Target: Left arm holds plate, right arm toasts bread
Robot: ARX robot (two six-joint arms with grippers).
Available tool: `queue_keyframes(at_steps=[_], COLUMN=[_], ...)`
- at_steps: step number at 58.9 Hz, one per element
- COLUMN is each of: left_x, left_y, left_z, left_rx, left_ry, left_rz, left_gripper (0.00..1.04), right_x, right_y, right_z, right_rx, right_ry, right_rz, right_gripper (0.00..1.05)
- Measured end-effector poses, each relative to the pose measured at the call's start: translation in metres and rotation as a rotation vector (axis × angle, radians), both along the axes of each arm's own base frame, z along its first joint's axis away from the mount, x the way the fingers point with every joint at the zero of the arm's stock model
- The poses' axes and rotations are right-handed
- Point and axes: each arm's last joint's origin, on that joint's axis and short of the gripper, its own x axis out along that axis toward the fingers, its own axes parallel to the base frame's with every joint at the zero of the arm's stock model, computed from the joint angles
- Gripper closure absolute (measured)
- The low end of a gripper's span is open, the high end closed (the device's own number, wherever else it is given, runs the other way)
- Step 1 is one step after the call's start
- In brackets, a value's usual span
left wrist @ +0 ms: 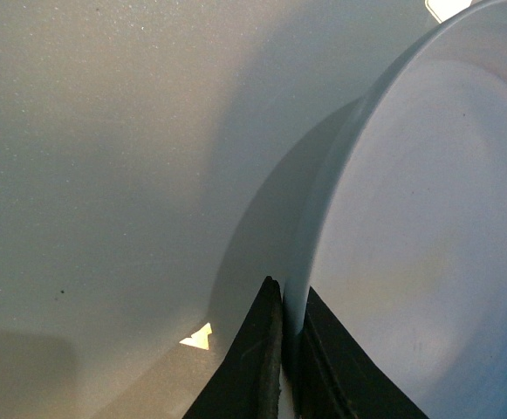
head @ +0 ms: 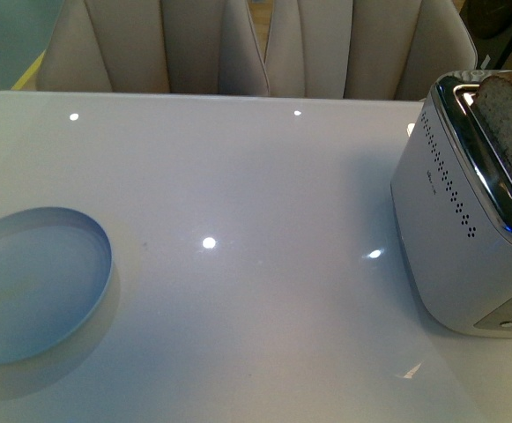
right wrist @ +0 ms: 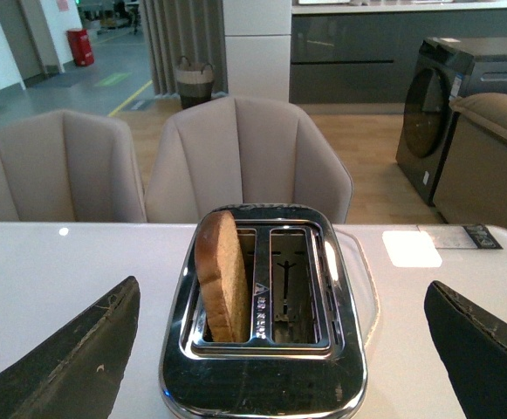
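At the frame's left edge, the pale-blue plate is cut off, rim pinched by the left gripper; right gripper spread wide over tan bread half-sunk in the toaster.

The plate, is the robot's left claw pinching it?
Touching. The left wrist view shows the left gripper with its black fingers closed on the plate rim.

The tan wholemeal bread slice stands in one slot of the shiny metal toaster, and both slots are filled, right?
Not quite: the tan wholemeal bread slice stands in one slot of the shiny metal toaster, but the other slot is empty, as the right wrist view shows.
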Motion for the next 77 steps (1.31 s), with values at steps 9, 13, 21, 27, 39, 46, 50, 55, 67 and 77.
queue_keyframes(at_steps=[9, 13, 21, 27, 39, 46, 50, 55, 67, 77], left_x=[0.001, 0.001, 0.002, 0.002, 0.001, -0.004, -0.012, -0.018, -0.033, -0.041], left_y=[0.000, -0.001, 0.000, 0.000, 0.000, 0.001, 0.002, 0.003, -0.004, -0.028], left_z=[-0.002, -0.002, -0.002, -0.002, 0.001, 0.007, 0.015, 0.031, 0.080, 0.137], left_rx=[-0.005, -0.004, -0.004, -0.003, -0.006, -0.002, 0.003, 0.010, 0.059, 0.202], left_ry=[-0.009, -0.012, -0.015, -0.016, -0.024, -0.030, -0.042, -0.081, -0.186, -0.329], left_rz=[-0.005, -0.006, -0.007, -0.007, -0.008, 0.002, 0.009, 0.016, -0.014, -0.066], left_gripper=[1.02, 1.02, 0.89, 0.73, 0.42, 0.21, 0.06, 0.08, 0.07, 0.07], right_x=[0.000, 0.000, 0.000, 0.000, 0.000, 0.000, 0.000, 0.000, 0.000, 0.000], right_y=[0.000, 0.000, 0.000, 0.000, 0.000, 0.000, 0.000, 0.000, 0.000, 0.000], right_z=[0.000, 0.000, 0.000, 0.000, 0.000, 0.000, 0.000, 0.000, 0.000, 0.000], right_rx=[0.000, 0.000, 0.000, 0.000, 0.000, 0.000, 0.000, 0.000, 0.000, 0.000], right_ry=[0.000, 0.000, 0.000, 0.000, 0.000, 0.000, 0.000, 0.000, 0.000, 0.000], right_rz=[0.000, 0.000, 0.000, 0.000, 0.000, 0.000, 0.000, 0.000, 0.000, 0.000], right_gripper=[0.09, 0.09, 0.09, 0.09, 0.09, 0.09, 0.09, 0.09, 0.09, 0.09])
